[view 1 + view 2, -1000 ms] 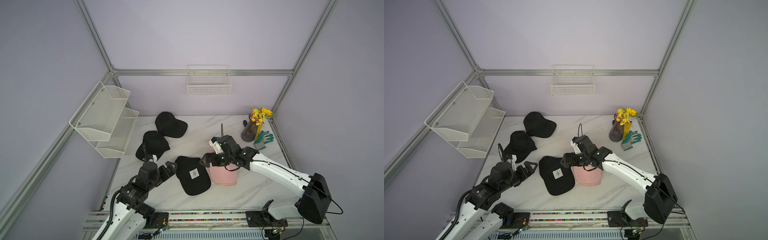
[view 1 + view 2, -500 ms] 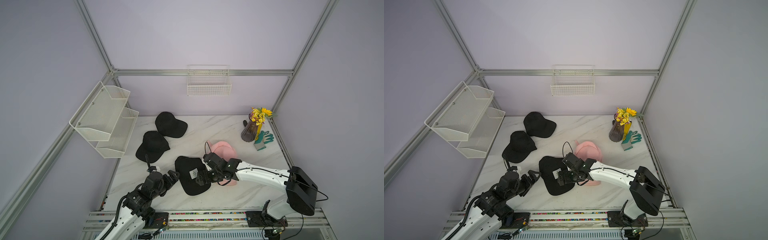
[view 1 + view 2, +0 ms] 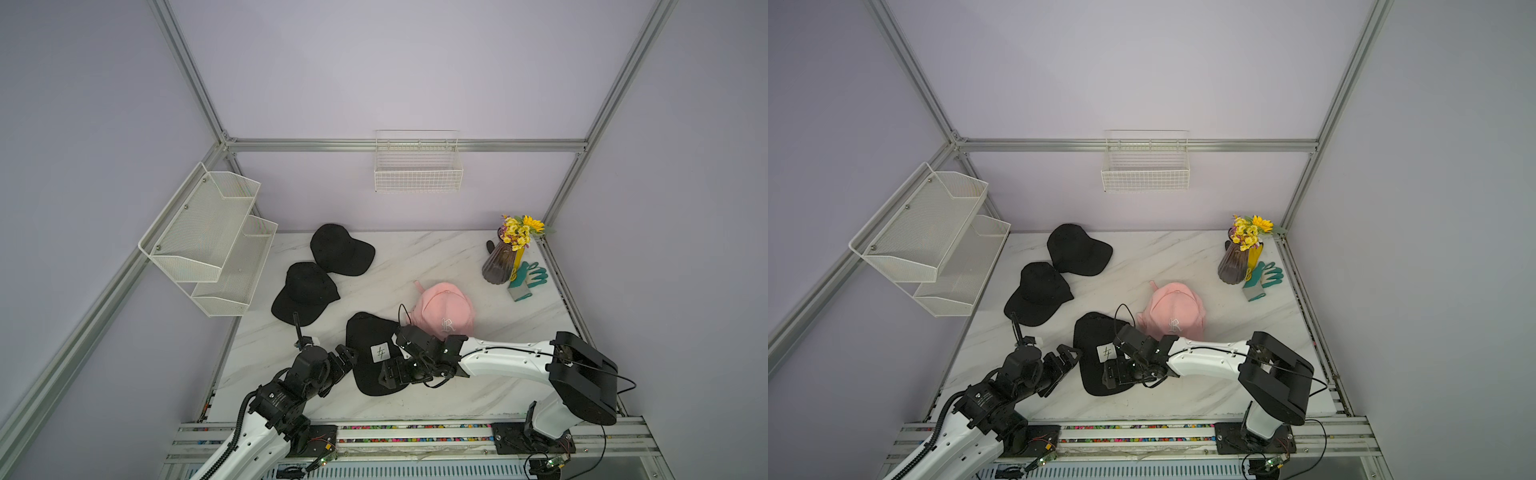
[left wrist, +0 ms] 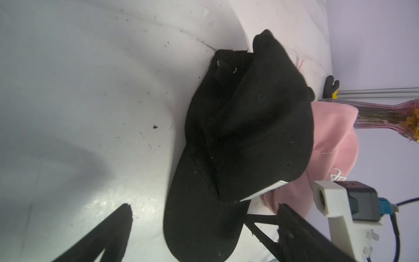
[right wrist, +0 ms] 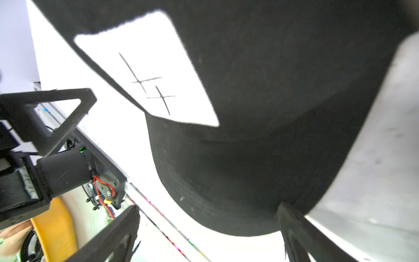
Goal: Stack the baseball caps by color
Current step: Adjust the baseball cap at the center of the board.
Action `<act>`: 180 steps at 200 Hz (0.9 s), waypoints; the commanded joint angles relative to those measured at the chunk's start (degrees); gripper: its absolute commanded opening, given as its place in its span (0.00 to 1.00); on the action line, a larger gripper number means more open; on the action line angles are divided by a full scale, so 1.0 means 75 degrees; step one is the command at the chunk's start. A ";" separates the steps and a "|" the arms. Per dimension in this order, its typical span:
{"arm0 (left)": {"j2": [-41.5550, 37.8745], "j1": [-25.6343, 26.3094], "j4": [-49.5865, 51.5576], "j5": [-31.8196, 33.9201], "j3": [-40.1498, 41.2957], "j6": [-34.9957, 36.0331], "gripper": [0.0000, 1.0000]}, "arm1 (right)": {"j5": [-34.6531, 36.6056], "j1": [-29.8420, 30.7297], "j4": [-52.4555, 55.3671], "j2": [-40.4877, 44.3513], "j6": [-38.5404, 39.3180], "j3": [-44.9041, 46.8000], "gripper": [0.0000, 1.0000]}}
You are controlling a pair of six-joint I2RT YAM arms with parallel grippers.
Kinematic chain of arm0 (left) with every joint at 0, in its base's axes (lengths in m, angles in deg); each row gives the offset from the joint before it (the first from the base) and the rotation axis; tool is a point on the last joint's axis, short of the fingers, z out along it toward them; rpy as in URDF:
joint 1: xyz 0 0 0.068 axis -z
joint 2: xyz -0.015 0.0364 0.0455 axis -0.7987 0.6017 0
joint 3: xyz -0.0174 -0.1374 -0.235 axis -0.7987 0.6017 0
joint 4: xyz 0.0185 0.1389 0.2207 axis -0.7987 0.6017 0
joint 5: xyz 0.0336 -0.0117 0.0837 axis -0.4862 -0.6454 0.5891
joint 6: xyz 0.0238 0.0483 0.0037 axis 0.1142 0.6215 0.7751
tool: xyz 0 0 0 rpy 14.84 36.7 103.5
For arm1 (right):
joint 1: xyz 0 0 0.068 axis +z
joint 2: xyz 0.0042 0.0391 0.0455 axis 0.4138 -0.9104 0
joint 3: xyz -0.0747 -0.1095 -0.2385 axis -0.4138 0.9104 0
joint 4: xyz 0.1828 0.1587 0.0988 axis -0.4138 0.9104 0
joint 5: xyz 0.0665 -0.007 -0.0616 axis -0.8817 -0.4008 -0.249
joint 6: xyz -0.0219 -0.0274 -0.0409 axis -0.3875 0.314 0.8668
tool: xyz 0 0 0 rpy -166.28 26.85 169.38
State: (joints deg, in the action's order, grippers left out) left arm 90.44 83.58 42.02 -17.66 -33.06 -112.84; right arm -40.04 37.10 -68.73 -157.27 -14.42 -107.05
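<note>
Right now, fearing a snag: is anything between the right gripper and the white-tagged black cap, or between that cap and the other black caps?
Nothing visible. The right gripper is open right over the brim of the tagged cap; bare table runs to the two black caps, with the open left gripper beside that route.

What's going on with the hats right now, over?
Left hand open beside tagged black cap; right hand open over its brim, nothing gripped. Two other black caps farther back, unstacked. Pink cap close by, not blocking.
</note>
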 commanded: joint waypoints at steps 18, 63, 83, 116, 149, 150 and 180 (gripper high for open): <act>0.0587 0.0038 -0.0484 0.0062 0.0072 0.0499 1.00 | 0.0271 0.0068 -0.0570 0.0026 -0.0705 0.0219 0.97; 0.1515 0.0007 -0.1942 0.0113 0.0094 0.1028 1.00 | -0.0035 0.0067 -0.1308 -0.0213 -0.1093 0.0452 0.97; 0.2115 0.0002 -0.2383 0.0200 -0.0195 0.1362 1.00 | -0.0188 0.0100 -0.1673 -0.0404 -0.1290 0.0519 0.97; 0.3125 -0.0044 -0.3011 -0.0003 -0.0528 0.1660 1.00 | 0.0253 0.0103 -0.1261 -0.0167 -0.1165 0.0387 0.97; 0.3260 -0.0067 -0.2202 0.0184 -0.0869 0.1506 0.98 | 0.0659 0.0103 -0.0835 0.0159 -0.1084 0.0364 0.97; 0.3240 -0.0068 -0.2183 0.0198 -0.0866 0.1497 0.98 | 0.0670 0.0103 -0.0833 0.0165 -0.1083 0.0358 0.97; 0.2203 -0.0059 -0.1990 0.0581 -0.0699 0.1481 0.98 | 0.1269 0.0079 0.0004 0.0769 -0.0608 -0.0146 0.97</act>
State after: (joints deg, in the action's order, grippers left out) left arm 112.48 83.40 26.02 -16.76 -37.80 -102.55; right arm -35.75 37.60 -74.78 -156.09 -22.33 -104.67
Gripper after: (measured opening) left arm 0.978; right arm 0.974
